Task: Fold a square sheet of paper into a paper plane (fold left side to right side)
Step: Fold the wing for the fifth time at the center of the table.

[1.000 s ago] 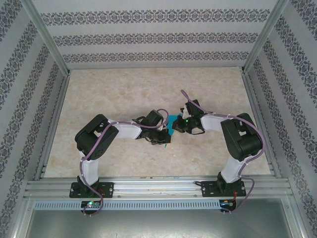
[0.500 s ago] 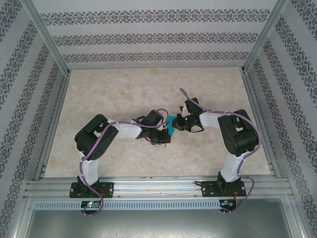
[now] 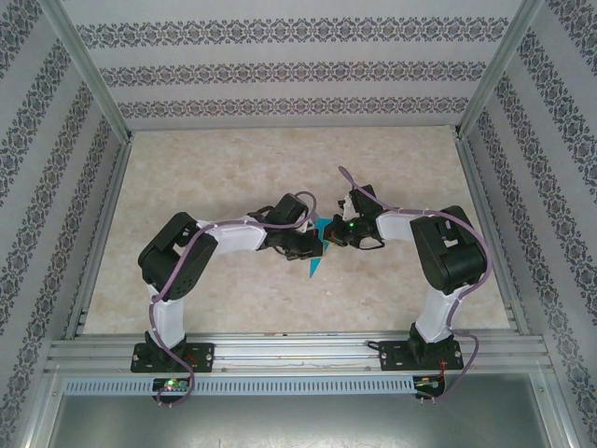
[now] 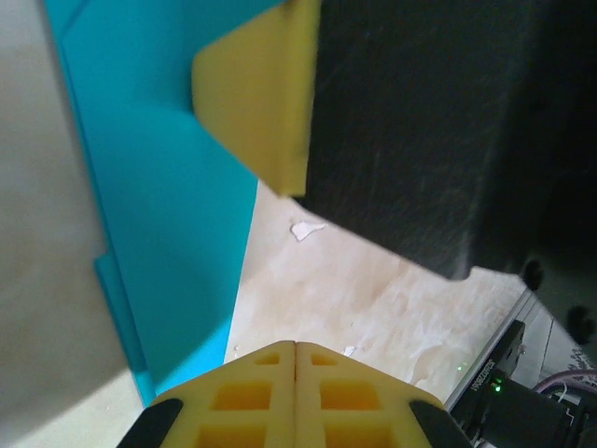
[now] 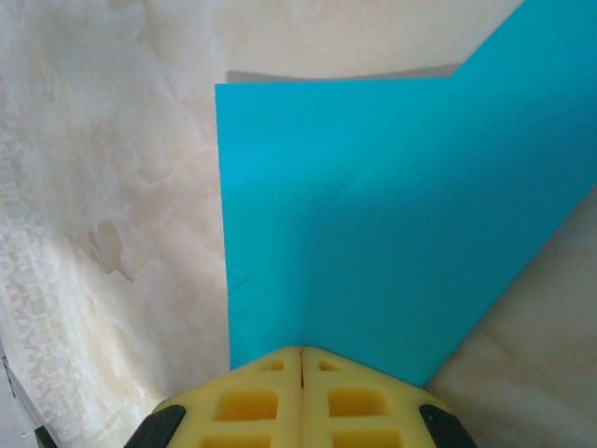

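The teal-blue sheet of paper (image 3: 317,254) lies folded on the table between my two arms, with a pointed tip toward the near edge. In the right wrist view the paper (image 5: 373,205) shows a faint crease and a notched outline. My right gripper (image 5: 301,353) is shut, its tips resting on the paper's near edge. My left gripper (image 4: 296,345) is shut and empty, just right of the paper (image 4: 159,187), above bare table. The right gripper's yellow finger (image 4: 256,93) presses on the sheet ahead of it. From above, the left gripper (image 3: 310,246) and right gripper (image 3: 330,237) nearly meet.
The beige marbled table (image 3: 280,168) is walled by patterned panels with metal posts (image 3: 89,70) at the back corners. An aluminium rail (image 3: 298,353) carries both arm bases at the near edge. Small white flecks (image 4: 304,229) lie on the table.
My left gripper has shifted back and up, uncovering the paper's pointed near tip. The right gripper edged slightly away from the near edge, then stayed put.
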Action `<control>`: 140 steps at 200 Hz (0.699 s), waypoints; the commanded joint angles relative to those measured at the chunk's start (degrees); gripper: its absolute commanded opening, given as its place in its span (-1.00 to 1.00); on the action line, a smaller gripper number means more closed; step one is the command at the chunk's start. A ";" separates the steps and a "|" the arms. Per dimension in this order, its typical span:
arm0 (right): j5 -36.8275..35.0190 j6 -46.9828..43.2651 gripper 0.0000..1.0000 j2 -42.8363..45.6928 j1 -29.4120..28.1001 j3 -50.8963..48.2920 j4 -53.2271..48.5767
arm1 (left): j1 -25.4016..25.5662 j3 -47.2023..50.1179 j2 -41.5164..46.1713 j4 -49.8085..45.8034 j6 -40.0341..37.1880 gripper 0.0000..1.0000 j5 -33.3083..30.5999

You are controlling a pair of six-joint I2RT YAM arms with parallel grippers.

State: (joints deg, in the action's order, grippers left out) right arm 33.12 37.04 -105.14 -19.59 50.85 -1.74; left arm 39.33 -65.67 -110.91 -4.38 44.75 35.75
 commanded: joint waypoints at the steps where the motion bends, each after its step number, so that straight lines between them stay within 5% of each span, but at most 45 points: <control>1: -2.44 -1.46 -1.00 -3.34 -0.09 -2.16 -4.27 | -0.40 -2.23 -2.03 -2.48 -2.17 -1.00 1.34; 140: -5.76 -2.38 -1.00 -5.46 -0.36 -1.46 -7.27 | -0.05 1.96 -5.02 -2.02 -2.26 -1.00 1.51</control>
State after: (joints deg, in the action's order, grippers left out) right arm 33.95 36.56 -105.86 -19.62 51.22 -1.52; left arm 39.24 -67.05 -116.38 -2.85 43.46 37.08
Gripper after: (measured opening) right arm 0.056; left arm 0.056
